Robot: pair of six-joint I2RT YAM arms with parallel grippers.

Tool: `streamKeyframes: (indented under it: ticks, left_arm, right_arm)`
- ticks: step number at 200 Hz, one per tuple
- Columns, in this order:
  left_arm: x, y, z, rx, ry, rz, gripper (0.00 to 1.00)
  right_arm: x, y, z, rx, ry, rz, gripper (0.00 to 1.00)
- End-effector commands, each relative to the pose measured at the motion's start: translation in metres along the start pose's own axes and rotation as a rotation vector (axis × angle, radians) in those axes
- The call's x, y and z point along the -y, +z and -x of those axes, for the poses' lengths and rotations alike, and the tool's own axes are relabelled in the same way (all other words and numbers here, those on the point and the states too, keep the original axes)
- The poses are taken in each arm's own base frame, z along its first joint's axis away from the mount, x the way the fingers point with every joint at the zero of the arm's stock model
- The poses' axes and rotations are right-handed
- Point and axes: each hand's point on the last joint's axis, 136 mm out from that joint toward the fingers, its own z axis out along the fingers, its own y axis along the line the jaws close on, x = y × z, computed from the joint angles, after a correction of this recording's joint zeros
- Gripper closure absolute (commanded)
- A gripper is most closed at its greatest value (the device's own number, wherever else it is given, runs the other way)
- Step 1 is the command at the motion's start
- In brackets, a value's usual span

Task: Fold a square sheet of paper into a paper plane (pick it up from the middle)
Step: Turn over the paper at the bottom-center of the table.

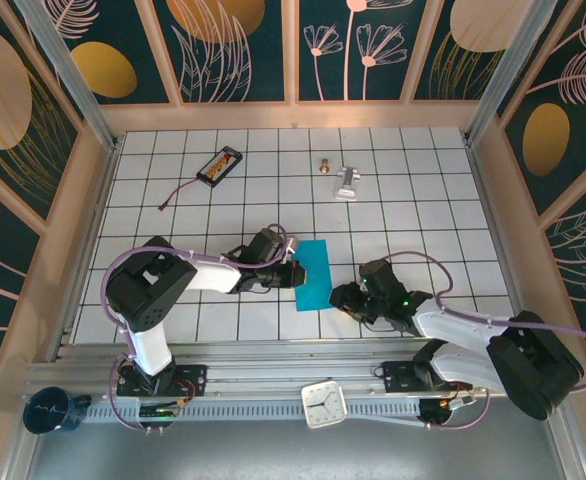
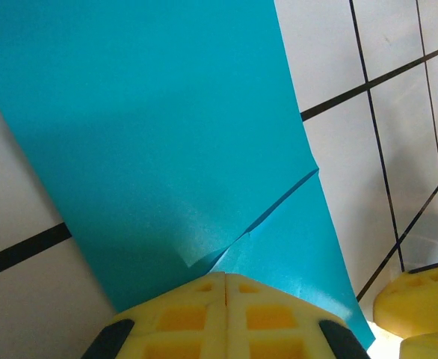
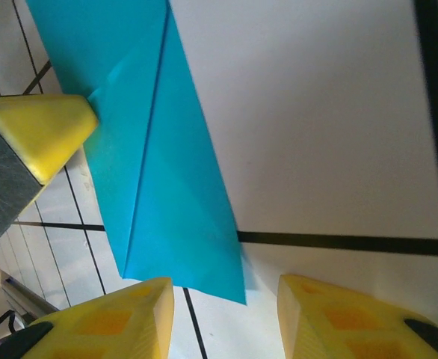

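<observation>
Teal-blue and thin, the sheet of paper [image 1: 312, 275] lies on the tiled surface [image 1: 423, 200]. The left end effector [image 2: 226, 299] is clamped on its edge, small creases running out from there. The right end effector [image 3: 225, 288] stands apart, one corner just ahead of it. I judge the sheet light, limp, easily crumpled; better hold a folded edge, gently.

- The square sheet of paper [image 1: 313, 272] is plain teal-blue and folded over into a narrow oblong
- It rests on the white grid table [image 1: 423, 200], near the front middle, with its long sides running front to back
- A flap edge slants across it
- The left gripper [image 1: 291, 272] pinches its creased left edge
</observation>
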Motion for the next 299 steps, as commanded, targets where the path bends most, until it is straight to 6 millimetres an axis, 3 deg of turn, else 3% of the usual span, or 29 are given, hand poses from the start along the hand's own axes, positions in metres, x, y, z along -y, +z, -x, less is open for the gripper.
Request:
streamKeyframes:
  ticks: [1,99,149,172,198,213,226,264,284,299]
  left_arm:
    - [-0.024,0.006,-0.026,-0.069,-0.034,0.053,1.00]
    - [-0.026,0.007,-0.029,-0.089,-0.020,0.059,1.00]
    - [-0.018,0.005,-0.021,-0.070,-0.013,0.042,1.00]
    - [0.005,-0.001,-0.002,-0.025,-0.008,-0.016,0.77]
    - [0.047,-0.022,0.034,0.064,0.002,-0.119,0.56]
    - [0.066,-0.045,0.059,0.137,0.002,-0.168,0.51]
    - [0.069,-0.065,0.077,0.194,-0.024,-0.183,0.49]
    - [0.044,-0.118,0.107,0.319,-0.090,-0.135,0.47]
    - [0.021,-0.136,0.112,0.359,-0.111,-0.068,0.46]
    - [0.004,-0.147,0.111,0.390,-0.139,-0.031,0.45]
  right_arm:
    - [-0.009,0.007,0.001,0.007,0.013,0.052,0.59]
    - [-0.014,0.012,0.010,0.061,0.040,0.098,0.67]
    - [-0.010,0.017,0.022,0.108,0.030,0.041,0.96]
    - [-0.010,0.012,0.030,0.139,-0.035,-0.010,1.00]
    - [-0.018,-0.005,0.049,0.163,-0.159,-0.090,1.00]
    - [-0.023,-0.024,0.065,0.187,-0.230,-0.163,1.00]
    - [-0.027,-0.045,0.081,0.223,-0.294,-0.266,1.00]
    - [-0.043,-0.101,0.114,0.315,-0.456,-0.552,1.00]
    - [-0.047,-0.111,0.118,0.320,-0.563,-0.747,1.00]
    - [-0.052,-0.108,0.114,0.304,-0.660,-0.868,1.00]
